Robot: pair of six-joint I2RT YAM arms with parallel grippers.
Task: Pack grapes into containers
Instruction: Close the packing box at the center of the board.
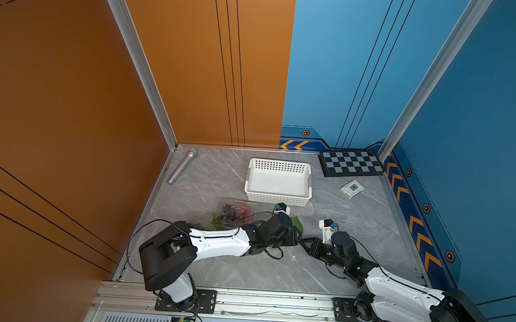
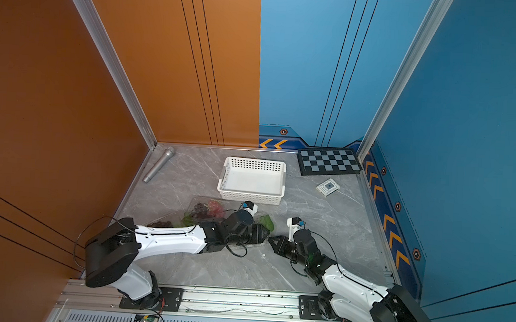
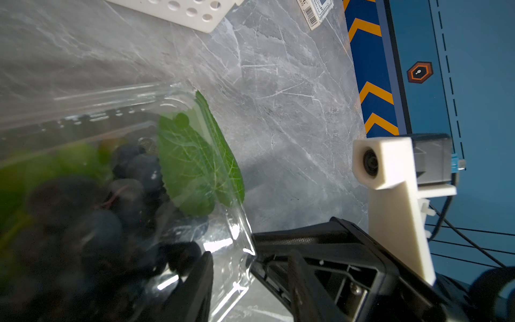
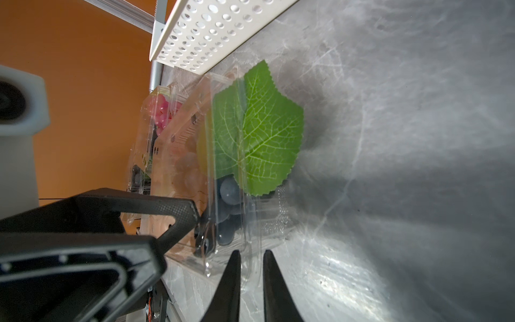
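While left gripper straddles the clear plastic clamshell container, right gripper near-closed at its edge, clamping unclear, press it shut evenly.

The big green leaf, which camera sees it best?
The right wrist view: the leaf is big, sharp, veins showing. The left wrist view shows it smaller, blurrier. In both top views it is a small green patch.

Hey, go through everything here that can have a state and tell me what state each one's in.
white basket: empty.
held container: lid down, dark grapes inside, leaf poking out.
container with red grapes: filled, not held.
left tool: clamped on held container.
right tool: pinching held container's rim.
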